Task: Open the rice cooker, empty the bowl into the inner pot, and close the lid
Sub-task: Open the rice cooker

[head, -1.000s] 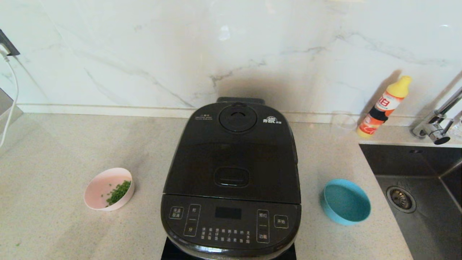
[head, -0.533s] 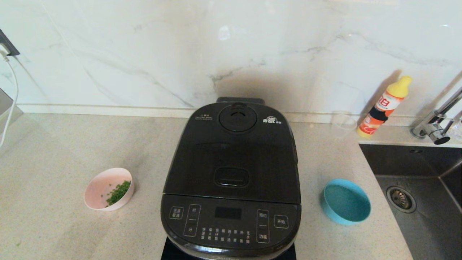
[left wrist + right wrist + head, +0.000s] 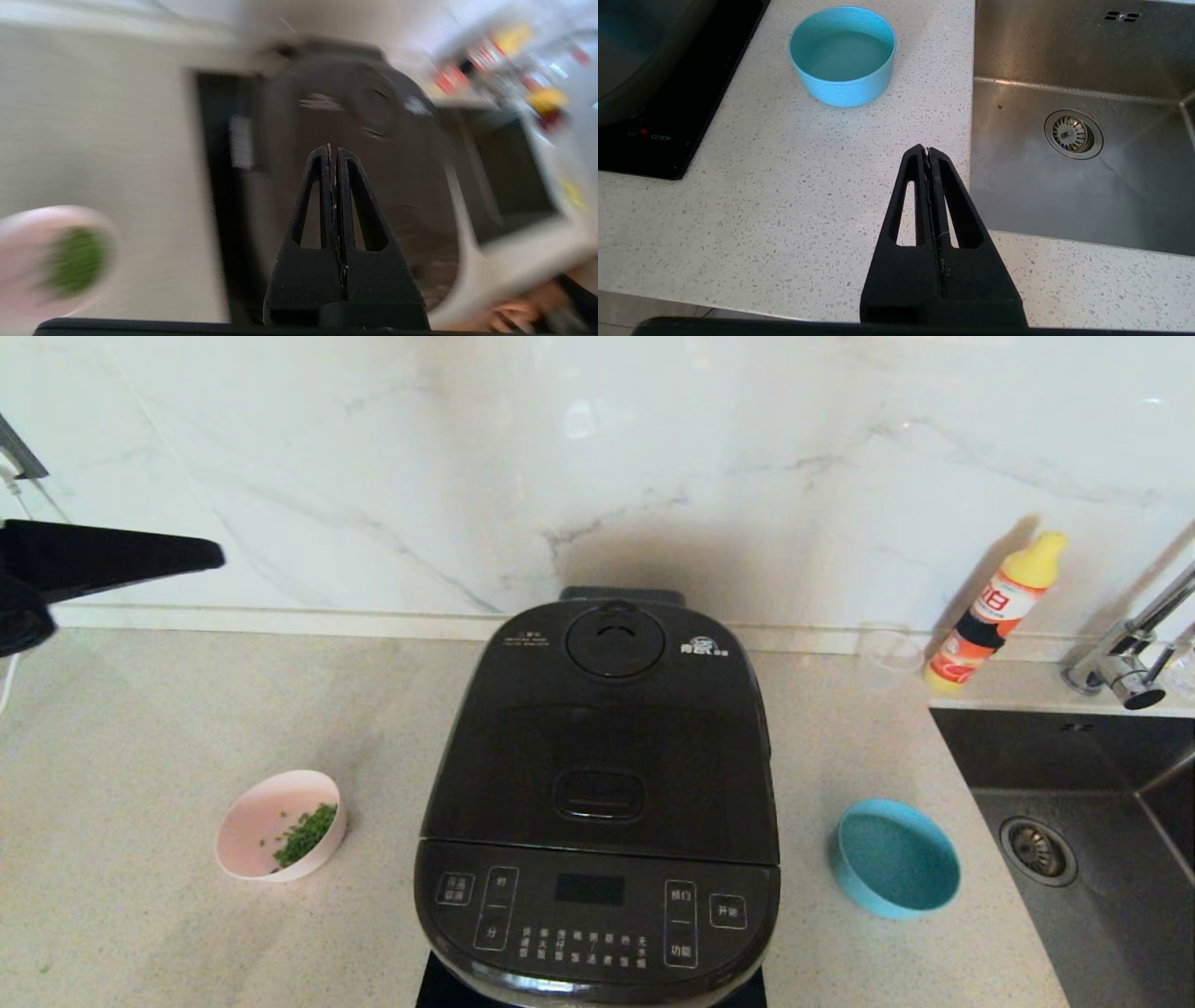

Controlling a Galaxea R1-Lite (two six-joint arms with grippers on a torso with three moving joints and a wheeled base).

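rice cooker (image 3: pixel 597 793) mid-counter, lid (image 3: pixel 602 737) down | my left gripper (image 3: pixel 210 557) high at left, jaws pressed together, empty | my right gripper (image 3: pixel 928 151) parked near sink, jaws together | lid glossy, likely slippery: press oblong release button (image 3: pixel 598 794) rather than grip

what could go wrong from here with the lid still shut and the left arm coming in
The left claw is shut and high at the left, far from the lid; it could miss the release button. The pink bowl of greens lies on its side of the cooker and could be knocked. The blue bowl sits near the sink.
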